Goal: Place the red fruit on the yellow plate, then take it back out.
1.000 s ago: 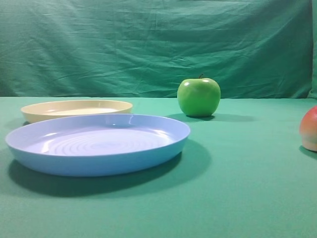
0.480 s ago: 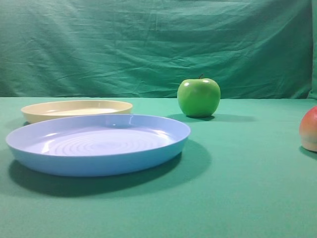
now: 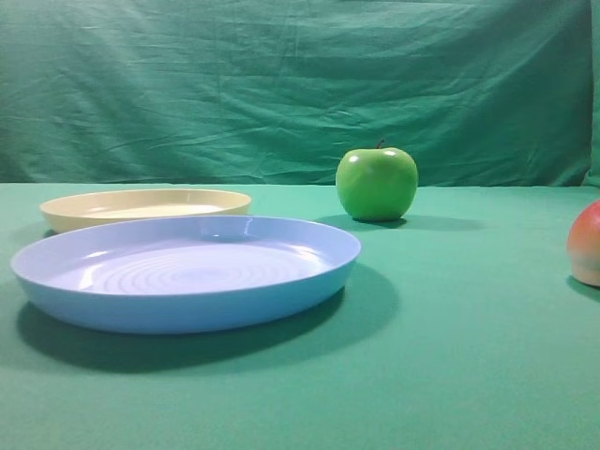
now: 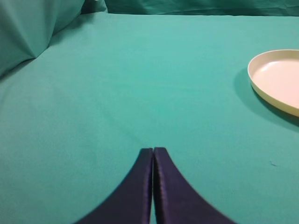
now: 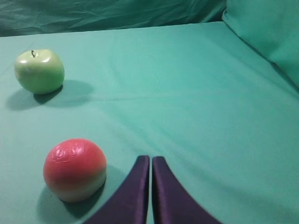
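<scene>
The red fruit (image 5: pixel 74 169) rests on the green cloth, red on top and pale yellow below; in the exterior view only its edge (image 3: pixel 586 244) shows at the far right. My right gripper (image 5: pixel 151 159) is shut and holds nothing, its tips just right of the fruit and apart from it. The yellow plate (image 3: pixel 145 207) lies empty at the back left, and its rim (image 4: pixel 261 88) shows at the right of the left wrist view. My left gripper (image 4: pixel 153 150) is shut over bare cloth, well left of the plate.
A large light blue plate (image 3: pixel 187 272) with concentric rings sits in front of the yellow plate. A glossy green apple (image 3: pixel 377 183) stands behind the middle, also in the right wrist view (image 5: pixel 39 71). Green cloth rises at the back and sides.
</scene>
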`<state>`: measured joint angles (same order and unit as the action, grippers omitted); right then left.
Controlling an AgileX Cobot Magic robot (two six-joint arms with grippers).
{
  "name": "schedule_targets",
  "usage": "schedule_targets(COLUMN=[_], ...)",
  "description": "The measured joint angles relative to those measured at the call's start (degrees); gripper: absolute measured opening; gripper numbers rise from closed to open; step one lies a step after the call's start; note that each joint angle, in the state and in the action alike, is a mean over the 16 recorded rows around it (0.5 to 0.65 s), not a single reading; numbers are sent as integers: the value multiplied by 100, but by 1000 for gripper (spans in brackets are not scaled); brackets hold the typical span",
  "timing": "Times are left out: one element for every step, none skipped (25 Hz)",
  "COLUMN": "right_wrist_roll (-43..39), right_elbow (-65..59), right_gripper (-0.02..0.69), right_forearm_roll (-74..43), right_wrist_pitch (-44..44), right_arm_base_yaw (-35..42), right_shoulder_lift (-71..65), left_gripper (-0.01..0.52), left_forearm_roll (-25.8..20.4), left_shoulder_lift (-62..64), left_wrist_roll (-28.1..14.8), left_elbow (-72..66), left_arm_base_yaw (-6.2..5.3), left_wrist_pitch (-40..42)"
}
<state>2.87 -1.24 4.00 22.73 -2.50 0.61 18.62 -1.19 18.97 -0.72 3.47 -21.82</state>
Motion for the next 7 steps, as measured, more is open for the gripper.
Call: schedule_targets(right_wrist_roll=[0, 0, 0, 0, 0, 0, 0], right_elbow=[-1, -2, -2, -3, -4, -4, -4], right_gripper=[0, 0, 0, 0, 0, 0, 0], right_forearm_roll=[0, 0, 0, 0, 0, 0, 0], right_wrist_pitch=[-5, -8, -11, -14, -17, -19, -21], right_arm_base_yaw=[0, 0, 0, 0, 0, 0, 0], right_shoulder_lift=[0, 0, 0, 0, 0, 0, 0], left_gripper=[0, 0, 0, 0, 0, 0, 0], left_forearm_roll=[0, 0, 0, 0, 0, 0, 0], left_shoulder_lift=[0, 0, 0, 0, 0, 0, 0], left_wrist_roll=[0, 0, 0, 0, 0, 0, 0], left_elbow=[0, 0, 0, 0, 0, 0, 0], left_arm_base_yaw=[0, 0, 0, 0, 0, 0, 0], left_wrist_pitch=[0, 0, 0, 0, 0, 0, 0])
